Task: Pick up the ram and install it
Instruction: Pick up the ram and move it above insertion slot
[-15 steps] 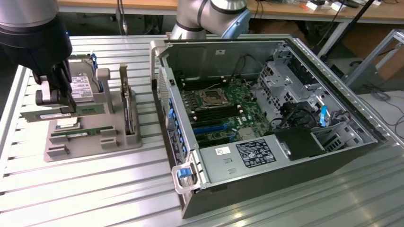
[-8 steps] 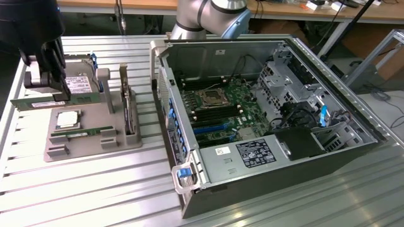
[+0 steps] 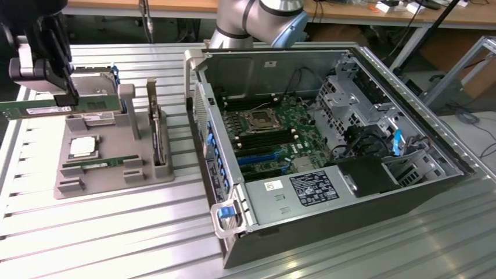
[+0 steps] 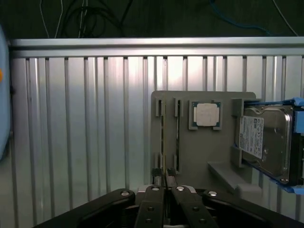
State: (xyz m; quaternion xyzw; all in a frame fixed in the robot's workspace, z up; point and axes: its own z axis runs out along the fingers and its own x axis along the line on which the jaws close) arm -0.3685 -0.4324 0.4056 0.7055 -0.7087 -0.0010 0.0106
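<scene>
1. Holding the long, thin green ram stick (image 3: pixel 35 110) in narrow, pinched fingers, the black gripper (image 4: pixel 164 176) hangs above the grey plastic holder (image 3: pixel 116 174).
2. The ram stick seems light, stiff and breakable; hold its edges.
3. The open silver computer box (image 3: pixel 256 72) sits well apart, on the exterior view's right.

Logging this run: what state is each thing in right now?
Long green ram stick: gripped, held in the air above the grey holder.
Black gripper: shut on the ram stick.
Square silver processor chip: flat in its holder recess.
Silver hard drive with blue rails: resting on holder.
Dark computer case: side open.
</scene>
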